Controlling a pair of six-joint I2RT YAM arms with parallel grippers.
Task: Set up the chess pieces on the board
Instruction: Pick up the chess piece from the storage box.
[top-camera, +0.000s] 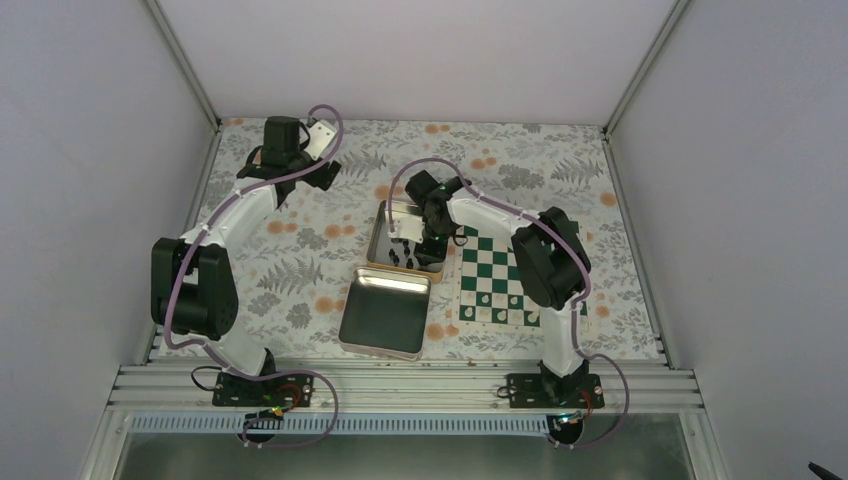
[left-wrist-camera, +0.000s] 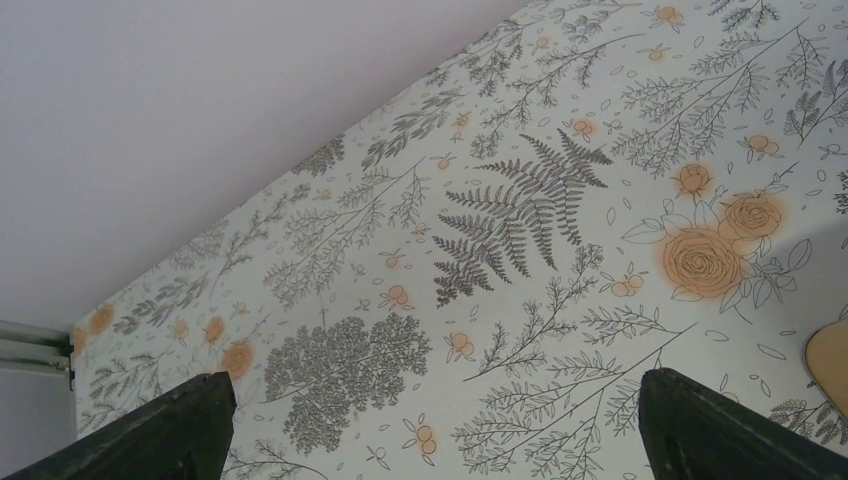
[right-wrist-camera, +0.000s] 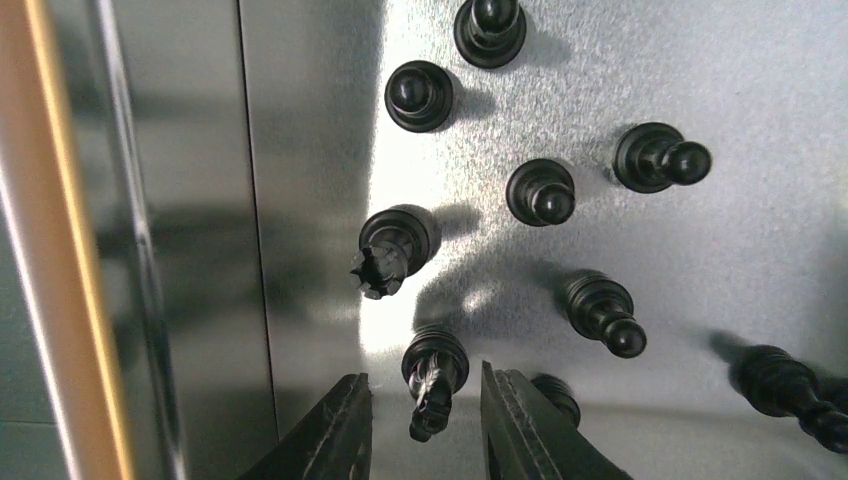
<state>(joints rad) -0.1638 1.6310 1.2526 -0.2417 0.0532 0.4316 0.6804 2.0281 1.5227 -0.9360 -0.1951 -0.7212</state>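
Note:
Several black chess pieces (right-wrist-camera: 540, 192) stand inside a shiny metal tin (top-camera: 378, 236) left of the green and white board (top-camera: 497, 262). My right gripper (right-wrist-camera: 424, 372) hangs over the tin, open partway, its fingers on either side of a black knight (right-wrist-camera: 434, 372) with a gap on each side. A black rook (right-wrist-camera: 392, 248) stands just beyond the knight, and another piece (right-wrist-camera: 560, 397) is half hidden behind the right finger. My left gripper (left-wrist-camera: 430, 378) is wide open over the flowered cloth at the far left, with nothing between its fingers.
A second metal tin (top-camera: 385, 312) lies empty in front of the first one. Tiny white pieces (top-camera: 500, 315) stand on the board's near rows. The tin's wall (right-wrist-camera: 180, 250) rises close in front of the right gripper. White walls enclose the table.

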